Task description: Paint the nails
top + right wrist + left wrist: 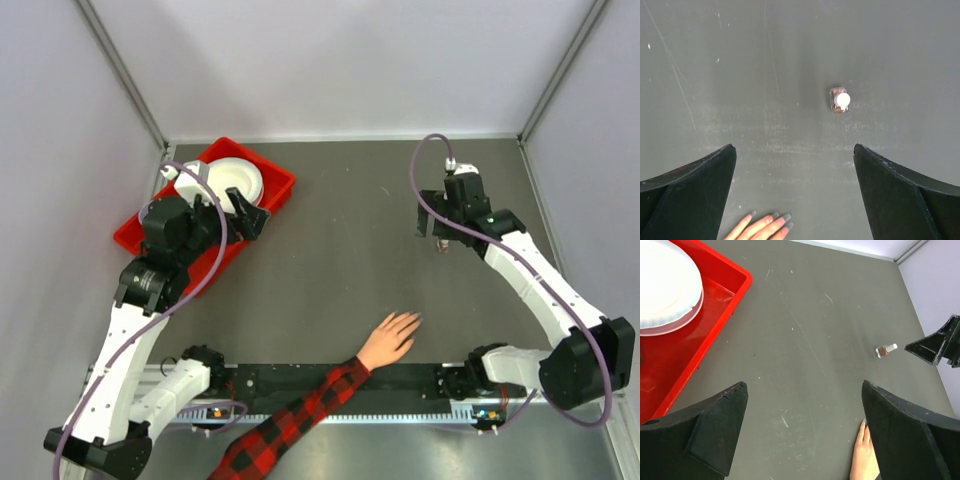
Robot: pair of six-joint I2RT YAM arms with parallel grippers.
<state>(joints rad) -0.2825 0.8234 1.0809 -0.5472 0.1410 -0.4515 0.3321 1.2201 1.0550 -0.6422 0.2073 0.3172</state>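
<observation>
Both left gripper (802,387) and right gripper (794,148) spread blunt black fingers wide, empty. Pale oval nails (786,218) tip a smooth peach hand (757,229).

No text, label, brand, number or sign can be read in any of the 3 views. If anything is printed on the small white-capped bottle (840,100), it is too small to be made out. The small coloured spots on the black rail (400,380) at the arm bases are likewise too small to be read.
</observation>
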